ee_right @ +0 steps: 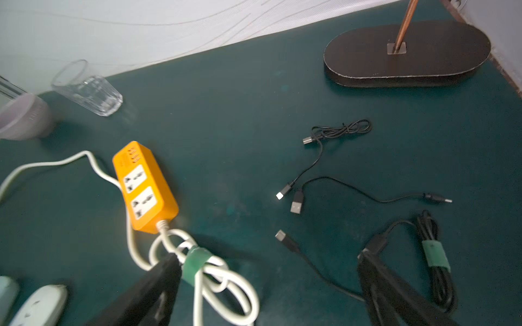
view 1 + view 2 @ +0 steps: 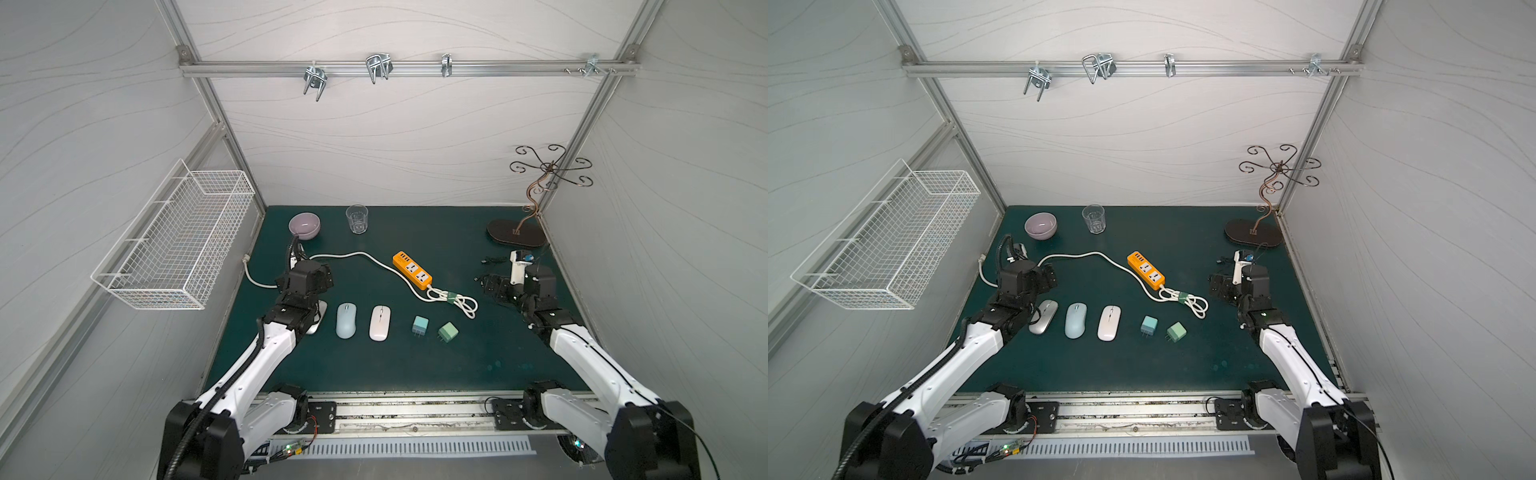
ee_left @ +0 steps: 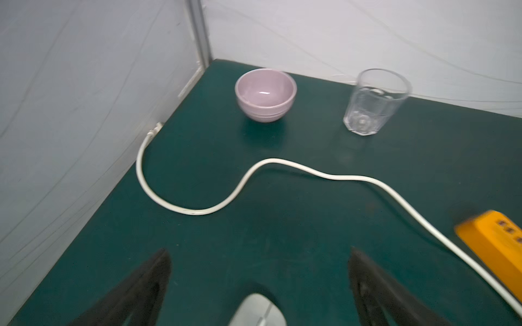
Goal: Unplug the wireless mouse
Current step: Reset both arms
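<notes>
Left gripper: jaws wide, empty, over the silver mouse's nose
Right gripper: jaws wide, empty, above loose black cables
Silver mouse: 8 o'clock from power strip, no cable visible
Handling: probably light, hard, slick; pinch its long sides low

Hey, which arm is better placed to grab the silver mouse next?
Left. The left gripper is open, and the silver mouse shows between its fingers in the left wrist view. The right gripper, also open, is on the far side, beside the loose black cables.
</notes>
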